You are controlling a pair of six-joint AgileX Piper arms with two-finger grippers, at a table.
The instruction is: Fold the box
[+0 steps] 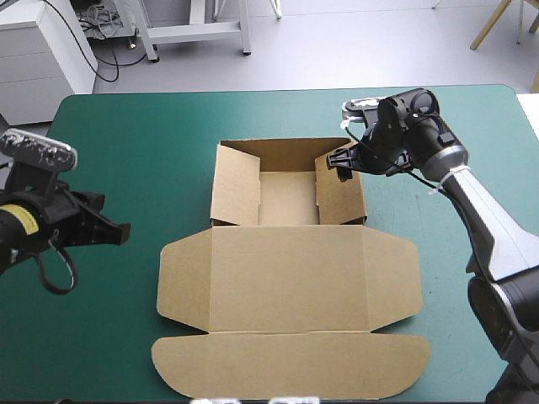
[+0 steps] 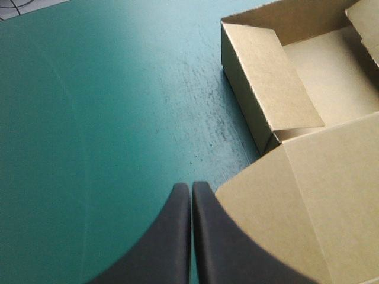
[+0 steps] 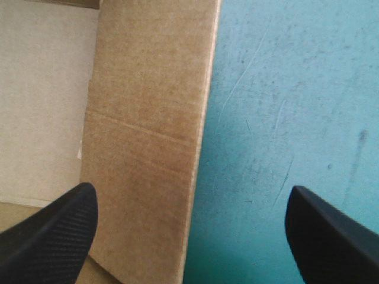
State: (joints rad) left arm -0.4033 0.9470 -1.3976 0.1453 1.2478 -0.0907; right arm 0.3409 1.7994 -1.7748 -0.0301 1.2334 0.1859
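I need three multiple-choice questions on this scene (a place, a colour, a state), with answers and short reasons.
1. Where is the right gripper? A) over the right wall of the box B) at the near edge C) off the table
2. What colour is the cover? A) red B) teal-green C) white
3. How does the lid lie? A) upright B) flat on the cover C) over the tray
Answers: 1 A, its open fingers straddle that wall; 2 B, plain in the high view; 3 B, spread toward the near edge.

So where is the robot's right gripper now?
In the high view the right gripper is open over the raised right wall of the box, one finger on each side of the wall.
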